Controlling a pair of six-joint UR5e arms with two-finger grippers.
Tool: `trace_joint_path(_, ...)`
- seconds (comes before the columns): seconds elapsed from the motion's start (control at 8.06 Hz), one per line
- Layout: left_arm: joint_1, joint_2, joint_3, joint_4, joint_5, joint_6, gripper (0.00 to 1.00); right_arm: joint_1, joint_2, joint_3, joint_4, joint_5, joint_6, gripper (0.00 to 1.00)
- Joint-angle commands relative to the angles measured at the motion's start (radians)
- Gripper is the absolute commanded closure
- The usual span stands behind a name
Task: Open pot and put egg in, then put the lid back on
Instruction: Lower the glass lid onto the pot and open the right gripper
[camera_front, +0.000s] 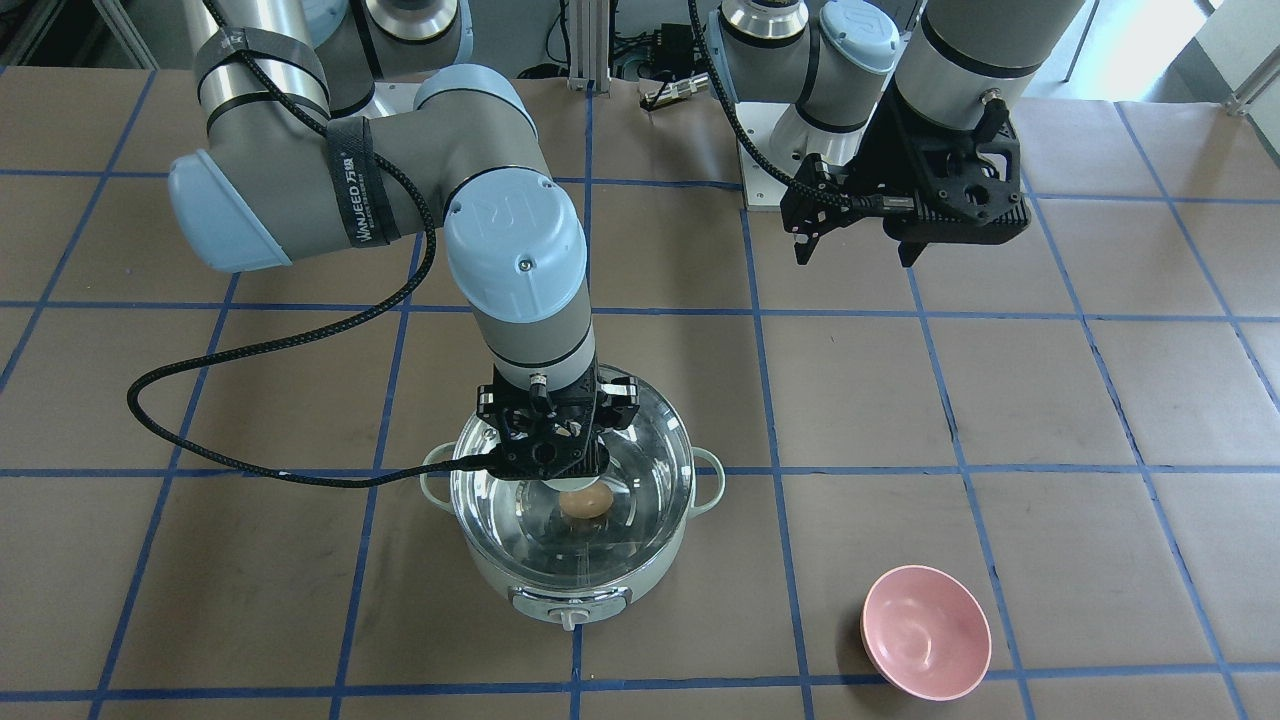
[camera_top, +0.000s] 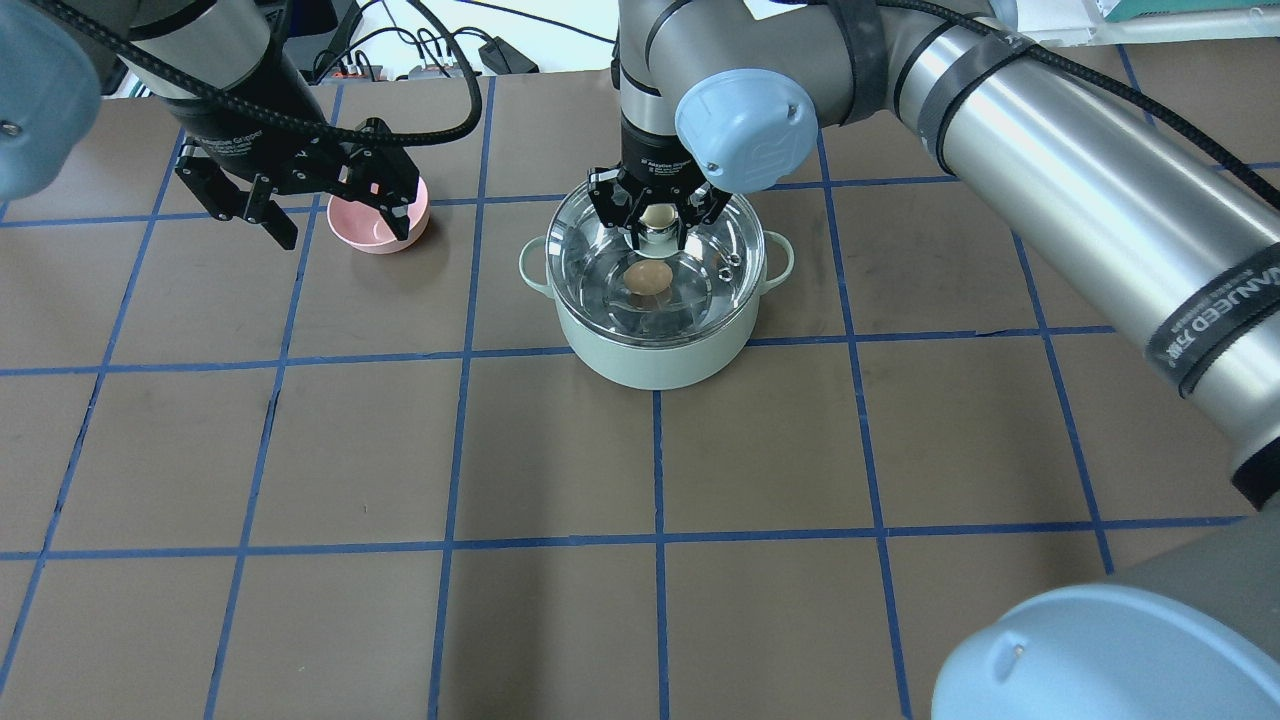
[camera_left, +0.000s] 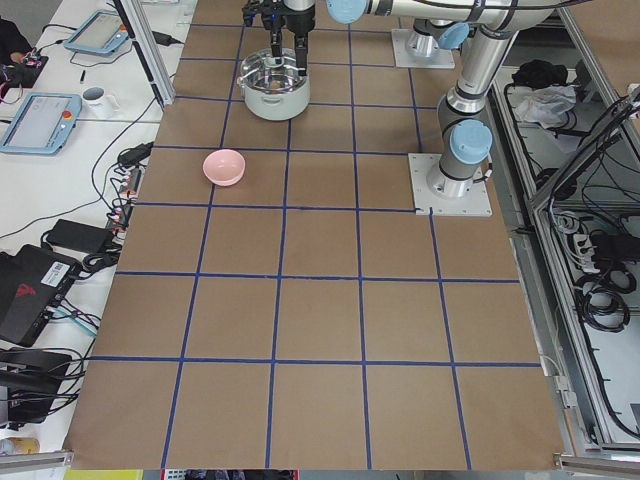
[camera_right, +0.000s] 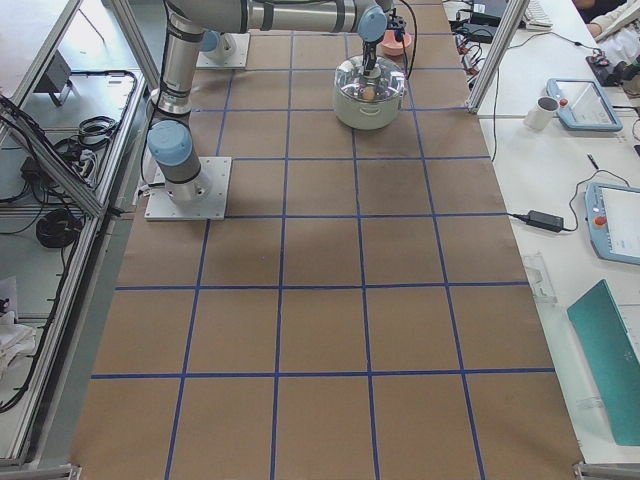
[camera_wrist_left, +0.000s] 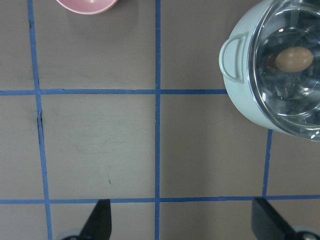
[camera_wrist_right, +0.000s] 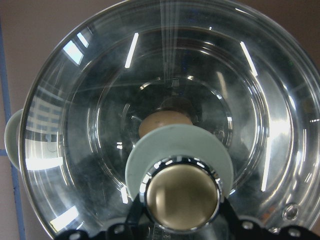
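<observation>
The mint-green pot (camera_top: 655, 365) stands mid-table, its front knob (camera_front: 570, 617) facing the operators' side. The tan egg (camera_top: 648, 279) lies on the steel bottom inside and shows through the glass in the right wrist view (camera_wrist_right: 160, 122). The clear domed lid (camera_top: 598, 262) sits over the pot's rim. My right gripper (camera_top: 657, 228) comes straight down and is shut on the lid's beige-capped knob (camera_wrist_right: 181, 196), one finger on each side. My left gripper (camera_top: 340, 225) is open and empty, held above the table to the left of the pot, which shows in its wrist view (camera_wrist_left: 240, 100).
A pink bowl (camera_front: 925, 630) sits on the table under and beyond my left gripper, apart from the pot. Blue tape lines grid the brown table cover. The right arm's cable (camera_front: 250, 350) loops over the table beside the pot.
</observation>
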Motion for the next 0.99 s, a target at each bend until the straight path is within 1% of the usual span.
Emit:
trace_joint_path(0.0, 0.001, 0.000, -0.003, 0.001, 0.001, -0.001, 0.00, 0.000, 0.009, 0.000, -0.001, 0.000, -0.002, 1.00)
trace_joint_path(0.62, 0.001, 0.002, -0.003, 0.001, 0.001, -0.002, 0.00, 0.000, 0.012, 0.001, -0.015, 0.000, -0.008, 1.00)
trace_joint_path(0.74, 0.001, 0.003, -0.003, 0.001, -0.001, -0.002, 0.00, -0.001, 0.008, 0.001, -0.015, 0.000, -0.008, 0.70)
trace_joint_path(0.87, 0.001, 0.003, -0.003, 0.001, -0.001, -0.004, 0.00, -0.001, 0.006, 0.001, -0.015, 0.000, -0.002, 0.11)
